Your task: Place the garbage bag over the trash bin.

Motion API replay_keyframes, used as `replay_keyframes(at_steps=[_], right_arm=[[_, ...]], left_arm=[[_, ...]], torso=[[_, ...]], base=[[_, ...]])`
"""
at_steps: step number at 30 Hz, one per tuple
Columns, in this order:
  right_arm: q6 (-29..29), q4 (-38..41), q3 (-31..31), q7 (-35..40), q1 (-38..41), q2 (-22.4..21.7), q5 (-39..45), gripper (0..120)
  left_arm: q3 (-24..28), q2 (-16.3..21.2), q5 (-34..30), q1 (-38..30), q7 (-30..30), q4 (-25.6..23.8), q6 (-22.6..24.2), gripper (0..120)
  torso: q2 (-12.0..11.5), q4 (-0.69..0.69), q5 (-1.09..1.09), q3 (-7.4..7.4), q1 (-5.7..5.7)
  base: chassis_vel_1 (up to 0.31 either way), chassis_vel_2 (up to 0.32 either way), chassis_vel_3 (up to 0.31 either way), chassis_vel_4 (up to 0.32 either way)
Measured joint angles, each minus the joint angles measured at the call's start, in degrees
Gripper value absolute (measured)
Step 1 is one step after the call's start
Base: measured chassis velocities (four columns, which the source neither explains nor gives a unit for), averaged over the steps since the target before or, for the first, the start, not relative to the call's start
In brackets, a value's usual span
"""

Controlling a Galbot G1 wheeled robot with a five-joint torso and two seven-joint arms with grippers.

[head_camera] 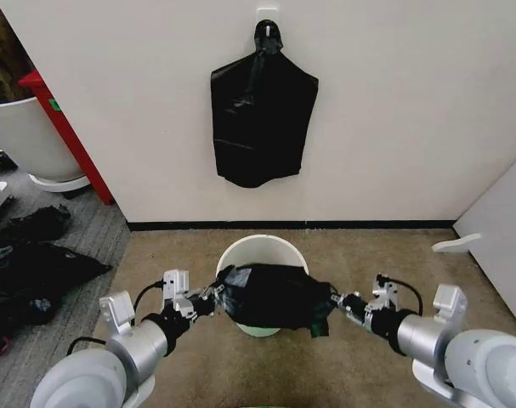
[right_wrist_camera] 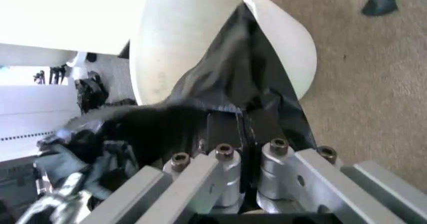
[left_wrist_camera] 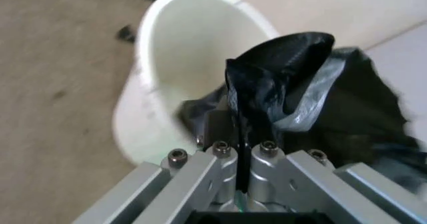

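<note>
- The garbage bag (head_camera: 275,295) is held stretched between the two arms, above and across the near part of the trash bin (head_camera: 262,252), which stands on the carpeted floor (head_camera: 385,255) close to the wall (head_camera: 394,102).
- The left end effector (head_camera: 213,296) is closed on the bag's left edge; in the left wrist view its jaws are pressed together with a fold of black plastic (left_wrist_camera: 267,83) pinched between them.
- The right end effector (head_camera: 336,302) is likewise clamped on the bag's right edge, the film (right_wrist_camera: 227,78) being gripped between closed jaws beside the bin's rim (right_wrist_camera: 280,28).
- The task is judged to be partly done: the bag has been brought to the bin and lies over its front, but the far part of the rim is left uncovered and the white interior is open to view.
- Whether the bag's mouth has been opened cannot be told, as the plastic appears bunched; it seems not yet pulled down around the rim.
- What is left: spreading the mouth, drawing it over the whole rim, and letting go.
- Count: one trash bin, one garbage bag in hand, two end effectors.
- One further black bag (head_camera: 262,119) is hung flat on the wall, and a larger white tub (head_camera: 24,136) is seen at the far left.
</note>
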Motion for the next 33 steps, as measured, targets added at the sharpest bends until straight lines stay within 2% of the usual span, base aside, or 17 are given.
replay_keyframes(at_steps=[6, 11, 15, 22, 33], right_arm=[[-0.9, 0.0, -2.2, 0.7, -1.2, 1.6, -2.0, 0], [-1.7, -1.4, -3.3, -0.9, -1.3, 2.1, -5.1, 0], [-2.1, -3.5, -4.8, -3.6, -1.2, 2.5, -8.3, 0], [-2.2, -9.4, -7.3, -12.2, -0.6, 3.1, -19.3, 0], [-1.1, -14.7, -7.1, -19.9, -1.2, 3.2, -26.8, 0]], left_arm=[[1.9, -2.9, 5.1, 2.4, 2.8, 5.1, -1.0, 0], [2.8, -4.2, 8.9, 1.3, 4.7, 8.4, -3.0, 0], [3.2, -5.1, 11.1, 0.1, 6.0, 10.7, -4.4, 0], [3.8, -6.3, 13.7, -2.9, 8.4, 13.6, -6.7, 0], [4.3, -8.0, 17.2, -5.1, 11.0, 18.1, -9.0, 0]], torso=[[0.0, 0.0, 0.0, 0.0, 0.0], [0.0, -0.01, 0.0, 0.0, 0.0], [0.0, 0.0, -0.01, 0.0, 0.0], [0.0, 0.0, 0.0, 0.0, 0.0], [0.0, -0.01, 0.0, 0.0, 0.0]], base=[[0.0, 0.0, 0.0, 0.0], [0.0, 0.0, 0.0, 0.0], [0.0, 0.0, 0.0, 0.0], [0.0, 0.0, 0.0, 0.0], [0.0, 0.0, 0.0, 0.0]])
